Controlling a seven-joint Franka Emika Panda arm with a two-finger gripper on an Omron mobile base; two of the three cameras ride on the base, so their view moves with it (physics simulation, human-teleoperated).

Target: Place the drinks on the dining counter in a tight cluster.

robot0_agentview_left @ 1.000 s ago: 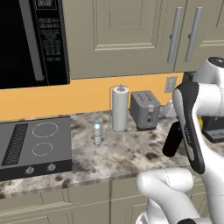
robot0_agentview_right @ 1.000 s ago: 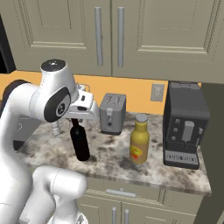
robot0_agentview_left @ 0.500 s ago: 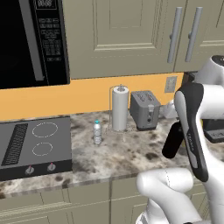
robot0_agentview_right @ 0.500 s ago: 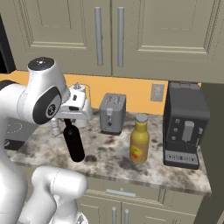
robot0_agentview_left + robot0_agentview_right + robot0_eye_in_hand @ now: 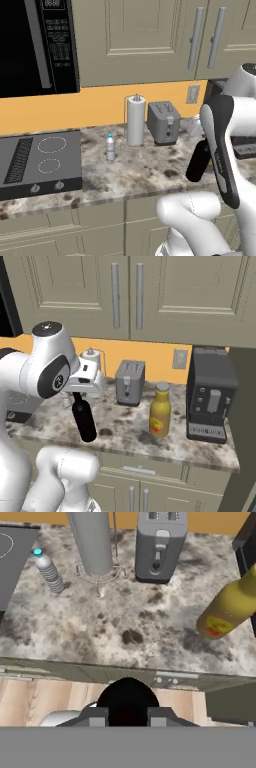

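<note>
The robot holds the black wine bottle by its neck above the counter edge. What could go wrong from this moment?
1. The wine bottle hangs tilted, gripped only at its neck by the gripper; it might slip or swing as the arm moves.
2. It hangs at the front edge of the worktop, so a drop would likely reach the floor.
3. A wide swing might knock the juice bottle or the toaster.

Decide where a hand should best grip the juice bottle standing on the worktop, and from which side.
Grip the juice bottle at its narrow neck just under the cap, coming down from above or in from the open front. It stands upright; the coffee machine crowds one side and the toaster sits behind on the other.
</note>
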